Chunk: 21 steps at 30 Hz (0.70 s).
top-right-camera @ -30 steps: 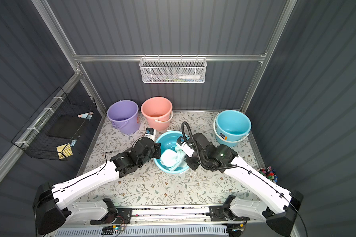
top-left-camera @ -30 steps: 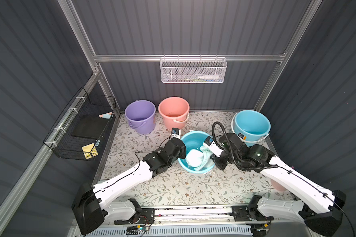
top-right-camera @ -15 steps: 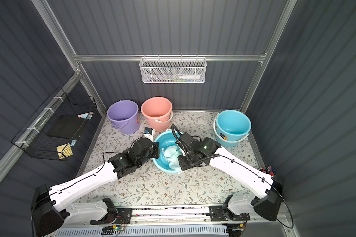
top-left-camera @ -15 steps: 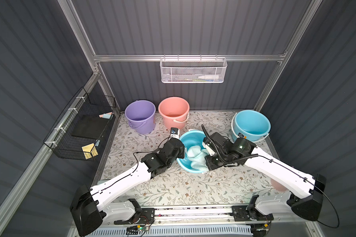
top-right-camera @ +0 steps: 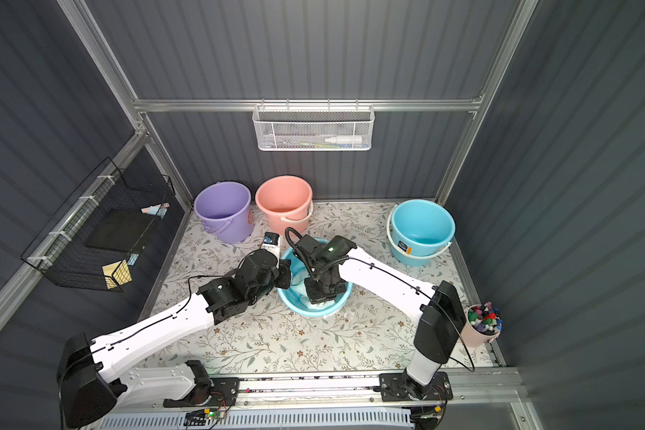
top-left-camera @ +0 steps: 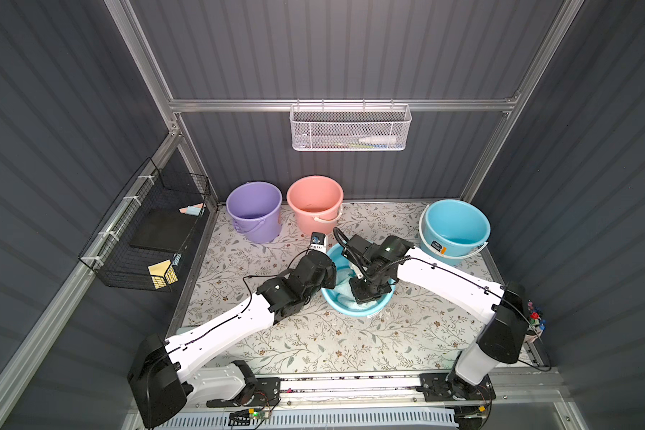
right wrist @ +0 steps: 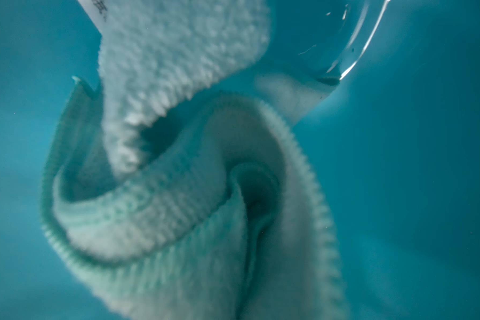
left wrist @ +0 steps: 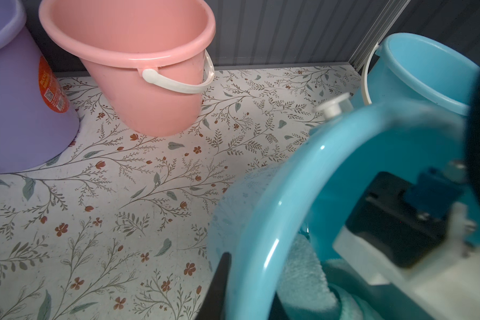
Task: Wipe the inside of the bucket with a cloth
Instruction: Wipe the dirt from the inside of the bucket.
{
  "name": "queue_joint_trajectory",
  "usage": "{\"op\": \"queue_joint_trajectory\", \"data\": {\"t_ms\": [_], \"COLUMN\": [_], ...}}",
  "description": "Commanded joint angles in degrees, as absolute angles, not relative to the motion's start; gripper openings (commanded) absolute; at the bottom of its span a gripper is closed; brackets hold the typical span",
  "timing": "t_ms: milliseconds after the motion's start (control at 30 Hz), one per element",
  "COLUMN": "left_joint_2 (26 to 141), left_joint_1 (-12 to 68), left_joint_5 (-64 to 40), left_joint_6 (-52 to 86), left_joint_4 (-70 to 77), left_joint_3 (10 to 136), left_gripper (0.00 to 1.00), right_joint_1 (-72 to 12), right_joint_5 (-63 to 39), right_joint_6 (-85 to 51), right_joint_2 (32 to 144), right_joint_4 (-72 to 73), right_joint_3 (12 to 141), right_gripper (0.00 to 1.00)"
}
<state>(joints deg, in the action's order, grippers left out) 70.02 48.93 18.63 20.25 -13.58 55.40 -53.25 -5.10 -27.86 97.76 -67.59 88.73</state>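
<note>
Right gripper (top-left-camera: 365, 295) is reaching down inside the bucket (top-left-camera: 335, 305) now, with its wrist and looping cable showing above the rim in both top views. Its jaws are pressing together, and the cloth (right wrist: 178, 194) is bunching right in front of its camera. The folds are running in toward the jaws, so it is pinching the cloth, though the fingertips themselves are hidden.

The cloth is sitting inside the bucket, under and around the right gripper, with its pale terry folds lying against the blue wall. A strip of it (top-left-camera: 345, 294) is peeking out on the side facing the left gripper.

The left gripper (top-left-camera: 329, 277) is working from outside, clamping the bucket's rim on its own side. One dark finger (left wrist: 219, 277) is lying against the outer wall, and the other is hidden inside. The jaws are nearly closed on that thin rim. A fold of cloth (left wrist: 302, 271) is showing just inside the rim, right beside that grip.

Straight ahead of the left gripper, the pink bucket (left wrist: 139, 69) is standing upright. The purple bucket (left wrist: 17, 110) is just beside it. The second blue bucket (top-left-camera: 455, 231) is standing well apart, behind the right arm's forearm. All of them are resting on the floral mat (top-left-camera: 313, 342).
</note>
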Motion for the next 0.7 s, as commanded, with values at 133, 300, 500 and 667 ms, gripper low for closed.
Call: {"op": "queue_joint_trajectory", "data": {"t_ms": [133, 300, 500, 667], "left_joint_2": [68.8, 68.9, 68.6, 68.7], "left_joint_1": [48.6, 48.6, 48.6, 48.6], "left_joint_5": [17.9, 17.3, 17.3, 16.7], "left_joint_6": [21.1, 21.2, 21.2, 21.2], "left_joint_4": [-9.9, -9.8, -9.9, -9.4], "left_joint_3": [55.5, 55.5, 55.2, 54.8], "left_gripper": [0.00, 0.00, 0.00, 0.00], "right_joint_1": [-52.9, -52.3, -52.3, -52.5], "right_joint_5": [-4.4, -3.5, 3.3, 5.9], "right_joint_6": [-28.6, -28.7, -28.9, -26.6], "right_joint_2": [103.5, 107.5, 111.9, 113.0], "right_joint_4": [-67.7, -61.3, -56.0, -49.2], "right_joint_3": [87.3, 84.8, 82.9, 80.1], "right_gripper": [0.00, 0.00, 0.00, 0.00]}}
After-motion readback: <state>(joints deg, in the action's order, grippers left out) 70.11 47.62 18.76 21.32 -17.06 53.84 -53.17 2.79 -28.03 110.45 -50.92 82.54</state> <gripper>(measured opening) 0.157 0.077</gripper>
